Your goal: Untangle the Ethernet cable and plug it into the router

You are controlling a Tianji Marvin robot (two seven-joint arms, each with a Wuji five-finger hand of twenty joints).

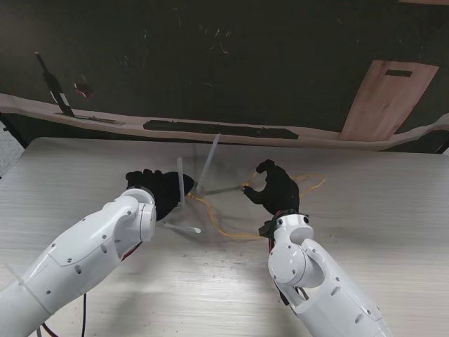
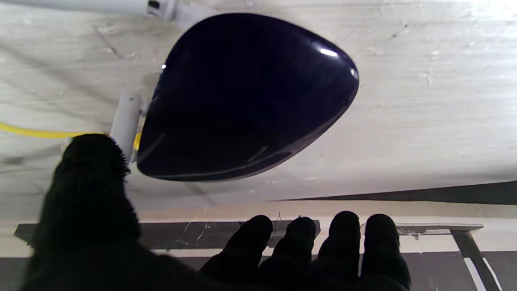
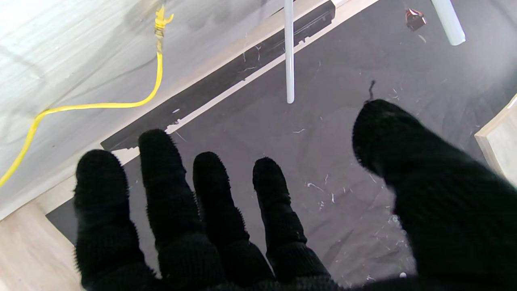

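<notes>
The black glossy router (image 2: 250, 97) lies on the pale table with white antennas (image 1: 208, 163) sticking up and out. My left hand (image 1: 151, 188) hovers right over its near side, fingers (image 2: 303, 242) spread and nothing in them. The yellow Ethernet cable (image 1: 228, 233) runs from beside the router in a loop toward my right hand (image 1: 277, 189). Its free plug (image 3: 161, 18) rests on the table, apart from the fingers (image 3: 169, 182). My right hand is open, with thumb and fingers splayed. The router's ports are hidden.
The table's far edge (image 1: 210, 140) runs just beyond both hands, with dark floor behind it. A black strip (image 1: 217, 128) lies along that edge. A wooden board (image 1: 386, 98) leans at the far right. A small red object (image 1: 84, 90) sits far left.
</notes>
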